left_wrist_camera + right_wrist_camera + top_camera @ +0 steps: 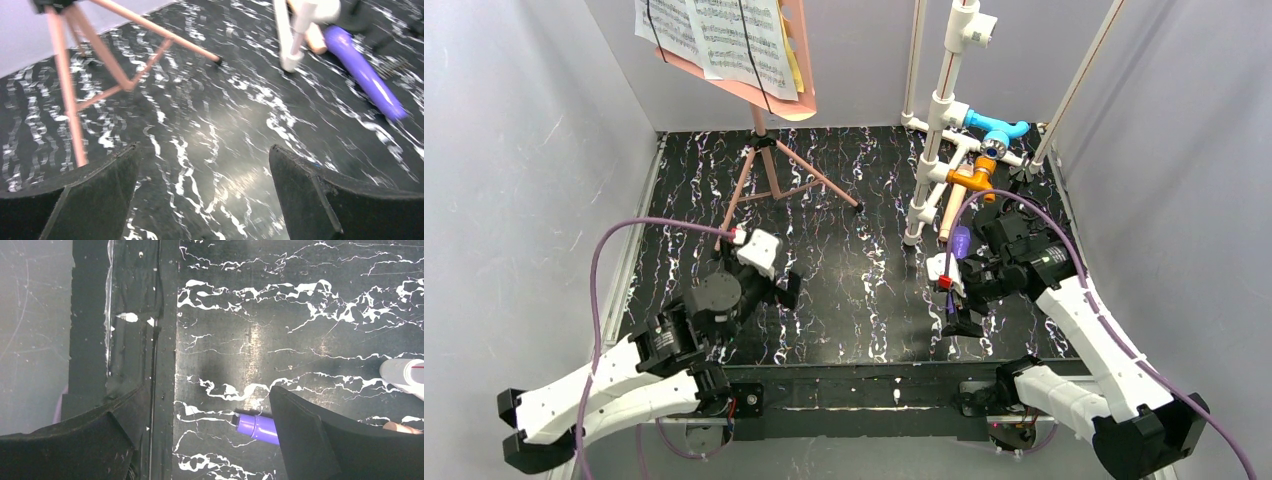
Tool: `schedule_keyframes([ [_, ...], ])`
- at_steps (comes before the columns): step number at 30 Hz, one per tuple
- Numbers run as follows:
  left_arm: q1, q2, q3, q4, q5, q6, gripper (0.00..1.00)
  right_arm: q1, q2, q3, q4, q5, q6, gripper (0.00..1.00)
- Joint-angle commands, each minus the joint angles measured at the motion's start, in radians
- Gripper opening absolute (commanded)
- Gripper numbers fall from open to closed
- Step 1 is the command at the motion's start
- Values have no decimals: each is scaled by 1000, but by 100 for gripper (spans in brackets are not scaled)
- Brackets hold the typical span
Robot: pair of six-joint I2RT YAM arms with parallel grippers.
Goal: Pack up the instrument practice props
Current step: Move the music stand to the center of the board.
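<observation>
The pink sheet-music holder (769,88) stands at the back left on pink tripod legs (769,180) and carries printed music pages (714,35). A purple microphone (960,243) lies on the table at the right, beside a beige microphone (948,212). My left gripper (769,290) hangs open over bare table in front of the tripod legs (75,100), nothing between its fingers (310,195). Just above the purple microphone (257,427), my right gripper (210,395) is open; the microphone's end pokes out from behind its right finger (320,440). From the left wrist the purple microphone (365,75) shows far right.
A white pipe frame (944,110) with blue and orange fittings stands at the back right, its foot (291,57) close to the microphones. Grey walls close in the left, back and right. The table's front rail (125,340) runs under my right gripper.
</observation>
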Motion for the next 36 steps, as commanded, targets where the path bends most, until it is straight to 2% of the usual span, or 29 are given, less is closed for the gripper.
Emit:
schedule_keyframes([
  [1,241,65,92,101,139,-6,98,31,27,71,-31,36,-85,98],
  [4,413,144,185,65,365,-131,98,56,49,131,-58,37,-98,98],
  [6,443,200,283,22,435,-169,98,73,61,165,-69,41,-98,98],
  [10,450,314,534,-160,426,-201,98,104,78,190,-62,58,-79,98],
  [13,457,336,577,-224,368,-199,98,124,86,188,-37,63,-47,98],
  [19,461,232,473,-182,407,-245,98,128,85,174,1,66,-4,98],
  [25,479,236,382,-153,408,-158,98,126,76,168,31,48,41,98],
  [28,543,225,267,5,487,-123,98,124,69,163,44,39,57,98],
  [33,733,218,60,365,745,-99,98,107,48,148,66,19,83,98],
  [36,811,244,-8,517,833,-103,98,93,30,128,88,1,103,98],
])
